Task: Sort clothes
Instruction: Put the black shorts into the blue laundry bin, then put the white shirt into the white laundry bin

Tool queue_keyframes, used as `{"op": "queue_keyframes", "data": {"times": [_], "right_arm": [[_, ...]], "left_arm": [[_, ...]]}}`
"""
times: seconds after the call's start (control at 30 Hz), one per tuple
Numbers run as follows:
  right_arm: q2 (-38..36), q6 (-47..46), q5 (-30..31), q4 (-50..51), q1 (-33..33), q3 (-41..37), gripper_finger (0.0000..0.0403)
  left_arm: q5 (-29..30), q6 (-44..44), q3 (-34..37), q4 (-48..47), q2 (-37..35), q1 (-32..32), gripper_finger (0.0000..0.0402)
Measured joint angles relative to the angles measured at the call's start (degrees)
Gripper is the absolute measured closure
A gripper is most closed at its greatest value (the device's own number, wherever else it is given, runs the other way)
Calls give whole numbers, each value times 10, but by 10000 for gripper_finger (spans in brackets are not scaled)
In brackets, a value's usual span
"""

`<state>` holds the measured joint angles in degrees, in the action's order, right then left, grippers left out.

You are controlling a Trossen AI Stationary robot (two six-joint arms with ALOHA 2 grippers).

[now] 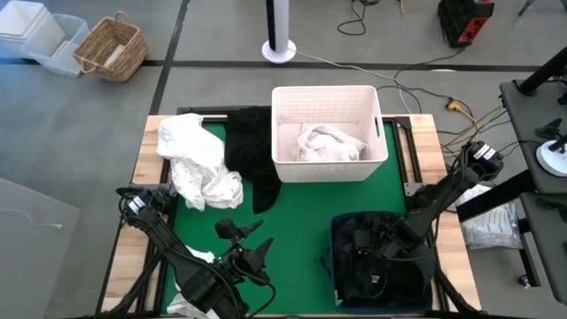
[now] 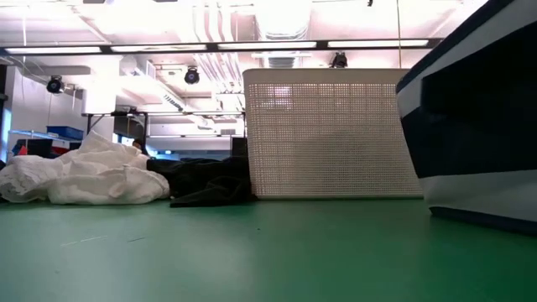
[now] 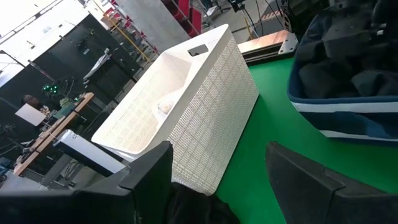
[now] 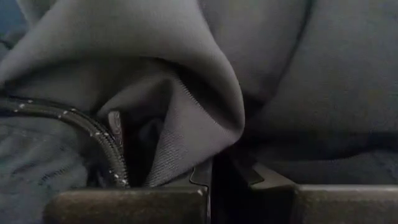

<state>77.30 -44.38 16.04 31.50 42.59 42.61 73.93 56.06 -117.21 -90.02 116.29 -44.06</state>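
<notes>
- On the left side of the green table, the white garment lies crumpled in a loose heap. It looks light and limp, so a pinch on one of its raised folds should lift it, though trailing cloth may drag.
- Just right of it, touching the white bin, a black garment sprawls flat with a tail running toward the table's middle. That tail looks like the easiest place to take hold, as it lies clear of the bin wall.
- Near the front edge, the left gripper hovers over bare mat with its fingers spread and nothing between them, close to both loose garments.
- In the white bin, a pale garment is already bunched at the bottom.
- At the right front, the right gripper is down inside the navy fabric bin, pressed into dark clothes. Its fingers are drawn together, with a fold of dark grey ribbed cloth right at the tips.
- That cloth looks thick, soft and pliable; a flecked cord runs beside the fold, and it could snag.
</notes>
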Motion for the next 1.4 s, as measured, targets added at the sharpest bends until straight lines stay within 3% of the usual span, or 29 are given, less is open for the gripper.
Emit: {"op": "queue_keyframes", "data": {"times": [0.63, 0.77, 0.9, 1.2, 1.4], "right_arm": [[0, 13, 3, 294, 4, 236, 390], [0, 14, 4, 376, 4, 292, 390], [-1, 37, 19, 426, 4, 326, 390], [-44, 143, 134, 379, 7, 322, 390], [-70, 193, 186, 333, 5, 322, 390]], "left_arm": [[-6, 0, 0, 2, 0, 0, 169], [-42, 2, 0, 2, 0, 0, 169], [-118, 9, -2, 4, 0, -2, 169], [-284, 13, -2, 0, -1, -45, 169], [-309, 56, -2, 0, -11, -64, 169]]}}
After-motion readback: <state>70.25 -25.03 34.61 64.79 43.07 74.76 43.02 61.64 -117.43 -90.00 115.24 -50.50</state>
